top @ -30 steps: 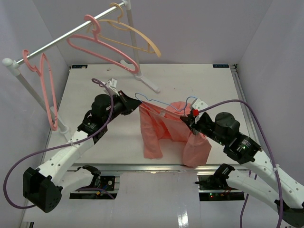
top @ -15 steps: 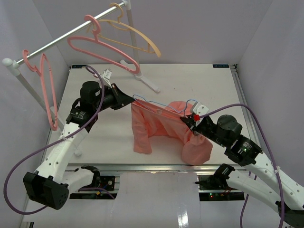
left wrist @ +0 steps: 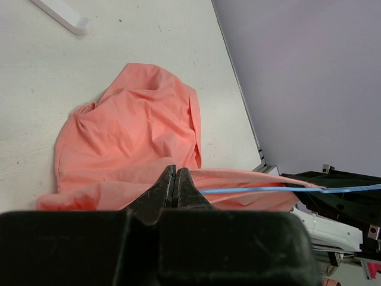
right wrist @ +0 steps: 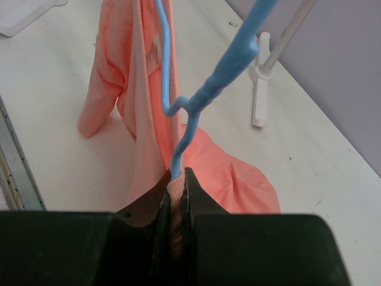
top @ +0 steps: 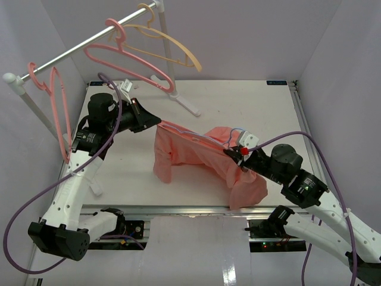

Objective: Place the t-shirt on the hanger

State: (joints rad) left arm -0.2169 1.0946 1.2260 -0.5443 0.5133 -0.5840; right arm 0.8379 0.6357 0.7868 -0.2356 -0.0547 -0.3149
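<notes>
The salmon-pink t-shirt (top: 196, 155) hangs stretched between my two grippers above the table, its lower part drooping onto the surface. It also shows in the left wrist view (left wrist: 131, 131) and the right wrist view (right wrist: 113, 77). The light-blue wire hanger (right wrist: 223, 71) runs partly inside the shirt. Its hook sticks up by the right gripper (top: 237, 132). My right gripper (top: 231, 152) (right wrist: 177, 176) is shut on the ribbed collar, with one hanger wire going into the jaws. My left gripper (top: 156, 121) (left wrist: 175, 173) is shut. The blue wire (left wrist: 256, 190) and a shirt edge run to its fingers.
A clothes rail (top: 89, 42) crosses the back left, carrying two thick pink hangers (top: 131, 59) (top: 56, 113) and a pale orange one (top: 166, 39). The rack's white foot (top: 190, 107) (right wrist: 259, 89) stands on the table behind the shirt. Purple walls enclose the table.
</notes>
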